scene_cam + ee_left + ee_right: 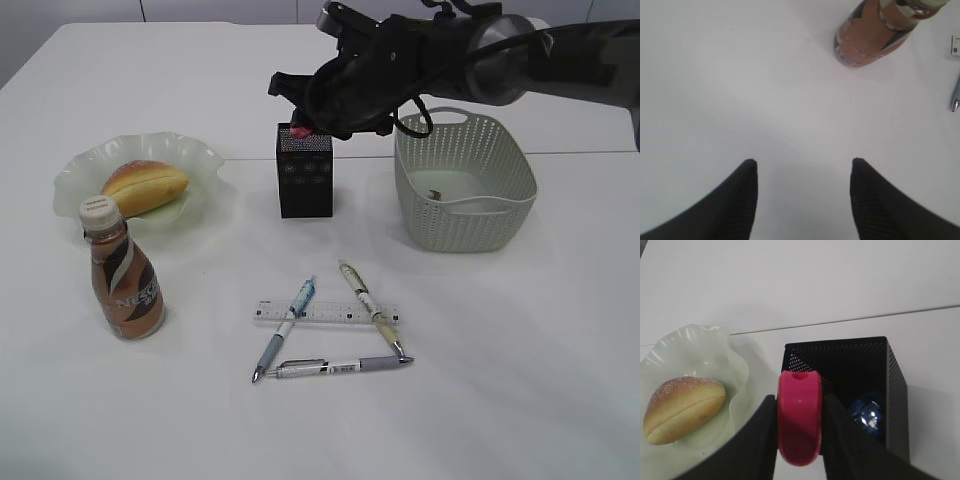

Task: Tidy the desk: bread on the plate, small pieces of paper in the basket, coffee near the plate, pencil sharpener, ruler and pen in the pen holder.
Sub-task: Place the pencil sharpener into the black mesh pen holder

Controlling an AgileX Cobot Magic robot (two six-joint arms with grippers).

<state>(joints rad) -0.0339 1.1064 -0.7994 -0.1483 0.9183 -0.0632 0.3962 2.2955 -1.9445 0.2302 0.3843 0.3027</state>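
A thin dark seam (580, 153) crosses the white surface from 9 to 3 o'clock in the exterior view, and pale grey wall panels (220, 10) stand beyond it at 12 o'clock. In the right wrist view a shiny blue round thing (866, 412) sits at 4 o'clock in shadow, too dim to identify.

Readable only: "NESC", partial brand lettering on the brown coffee bottle (122, 285) label, at nine o'clock from the ruler (325, 313), markings illegible.
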